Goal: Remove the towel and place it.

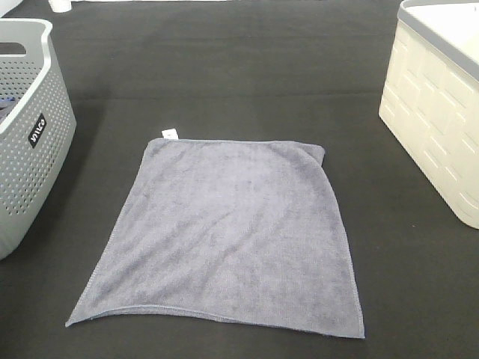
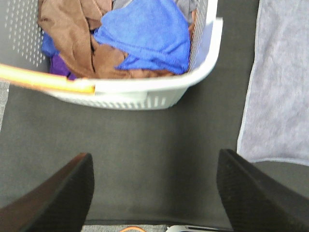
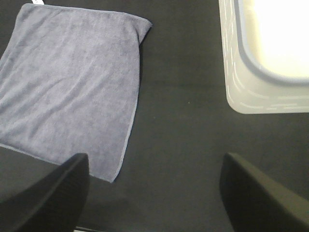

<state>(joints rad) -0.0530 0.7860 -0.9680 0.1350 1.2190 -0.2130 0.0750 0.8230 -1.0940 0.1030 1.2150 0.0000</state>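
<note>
A grey-blue towel (image 1: 224, 239) is lying spread flat on a dark table (image 1: 247, 75), filling the lower centre of the overhead frame. Its longer axis is running from top to bottom of the frame, leaning slightly so the lower edge sits further left. A small white tag (image 1: 170, 134) is sticking out at its upper left corner, and the upper right corner is folded over a little. A grey perforated basket (image 1: 30, 149) is standing at the left edge, holding brown and blue cloths (image 2: 140, 34). A cream bin (image 1: 441, 112) is sitting at the upper right. The left gripper (image 2: 154, 193) and right gripper (image 3: 154, 193) are both hovering with fingers spread apart, holding nothing.
</note>
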